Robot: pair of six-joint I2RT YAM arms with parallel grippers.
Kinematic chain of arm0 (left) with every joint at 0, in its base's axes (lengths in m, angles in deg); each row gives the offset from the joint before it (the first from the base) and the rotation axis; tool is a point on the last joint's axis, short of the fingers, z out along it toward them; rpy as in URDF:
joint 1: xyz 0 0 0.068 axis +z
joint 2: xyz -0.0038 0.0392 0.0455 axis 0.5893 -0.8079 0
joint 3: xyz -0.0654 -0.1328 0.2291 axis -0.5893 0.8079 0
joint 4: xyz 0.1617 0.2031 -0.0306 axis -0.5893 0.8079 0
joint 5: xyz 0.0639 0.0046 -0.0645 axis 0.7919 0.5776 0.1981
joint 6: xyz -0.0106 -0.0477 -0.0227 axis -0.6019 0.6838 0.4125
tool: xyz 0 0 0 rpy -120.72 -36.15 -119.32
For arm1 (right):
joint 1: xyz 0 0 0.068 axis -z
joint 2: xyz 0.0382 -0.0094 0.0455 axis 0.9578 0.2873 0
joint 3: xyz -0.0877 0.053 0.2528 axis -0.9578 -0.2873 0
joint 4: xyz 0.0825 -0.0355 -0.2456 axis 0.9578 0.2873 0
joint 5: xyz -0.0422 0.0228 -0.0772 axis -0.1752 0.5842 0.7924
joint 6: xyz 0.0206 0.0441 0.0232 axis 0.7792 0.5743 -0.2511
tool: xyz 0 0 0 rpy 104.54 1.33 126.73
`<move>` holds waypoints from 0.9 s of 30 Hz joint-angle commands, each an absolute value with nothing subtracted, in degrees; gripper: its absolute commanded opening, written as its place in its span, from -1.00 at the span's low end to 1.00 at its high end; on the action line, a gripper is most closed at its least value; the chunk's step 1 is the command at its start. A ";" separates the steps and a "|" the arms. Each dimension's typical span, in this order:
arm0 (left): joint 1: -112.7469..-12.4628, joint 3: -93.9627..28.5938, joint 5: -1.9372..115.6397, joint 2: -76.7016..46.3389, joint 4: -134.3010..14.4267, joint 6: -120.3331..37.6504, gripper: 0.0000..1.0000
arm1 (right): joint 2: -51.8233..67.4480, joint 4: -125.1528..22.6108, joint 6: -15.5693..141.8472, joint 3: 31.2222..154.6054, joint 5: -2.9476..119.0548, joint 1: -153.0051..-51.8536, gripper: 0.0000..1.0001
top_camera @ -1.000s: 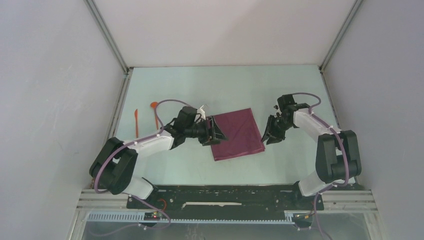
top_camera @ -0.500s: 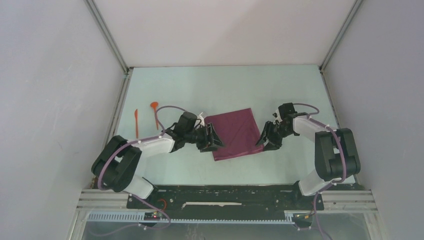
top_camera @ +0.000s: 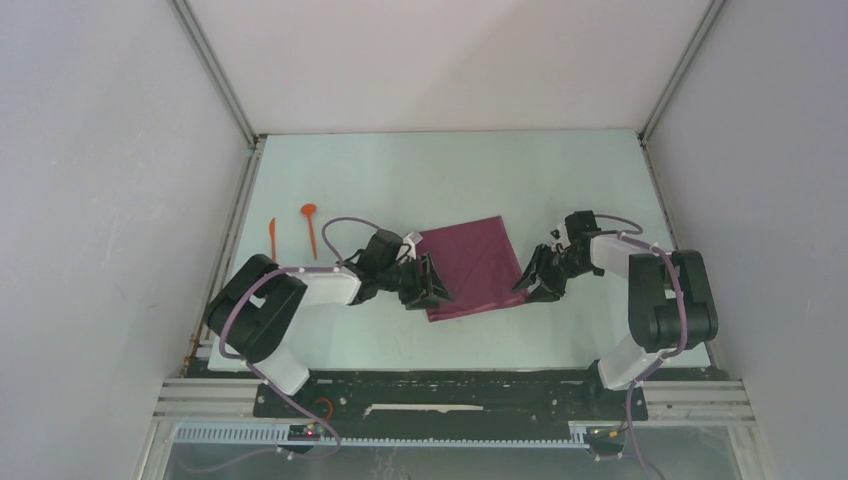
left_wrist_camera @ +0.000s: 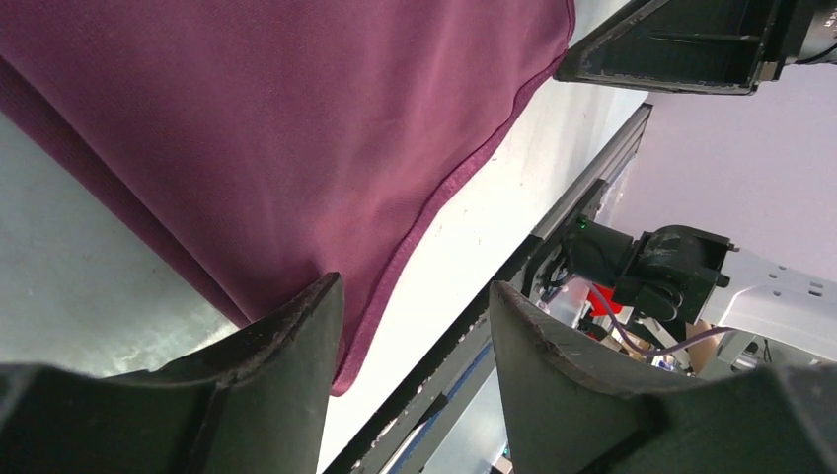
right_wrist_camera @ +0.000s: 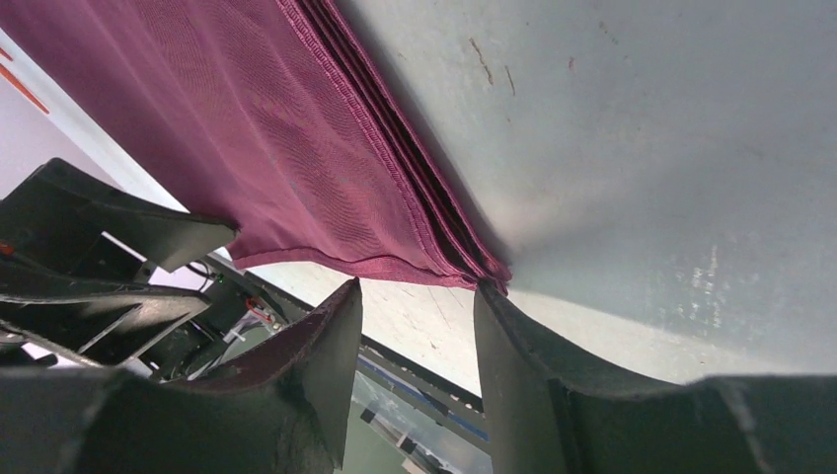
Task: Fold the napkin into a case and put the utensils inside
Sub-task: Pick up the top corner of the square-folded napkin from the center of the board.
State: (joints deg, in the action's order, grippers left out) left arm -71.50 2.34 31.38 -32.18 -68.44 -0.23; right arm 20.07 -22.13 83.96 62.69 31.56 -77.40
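The maroon napkin (top_camera: 472, 266) lies folded flat mid-table, with several stacked layer edges showing along its right side (right_wrist_camera: 395, 148). My left gripper (top_camera: 428, 285) is low at its near-left corner, open; the cloth's corner (left_wrist_camera: 341, 370) lies beside the left finger (left_wrist_camera: 286, 375), and nothing is pinched. My right gripper (top_camera: 540, 280) is low at the near-right corner, open, the cloth's corner (right_wrist_camera: 494, 275) just at its right fingertip (right_wrist_camera: 513, 336). Two orange utensils lie far left: a spoon (top_camera: 310, 225) and a thinner piece (top_camera: 272, 240).
The table (top_camera: 420, 170) is pale green, walled by white panels at left, right and back. A black rail (top_camera: 450, 390) carrying the arm bases runs along the near edge. The utensils lie close to the left wall.
Both grippers have come down and inward to the napkin's near corners. The right gripper's jaws have opened wider; the left's have narrowed a little. The napkin has not moved.
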 commanded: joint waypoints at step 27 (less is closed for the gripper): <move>-70.83 5.11 30.43 -36.45 -72.68 0.10 0.17 | 18.57 -26.41 85.20 63.23 25.09 -75.56 0.04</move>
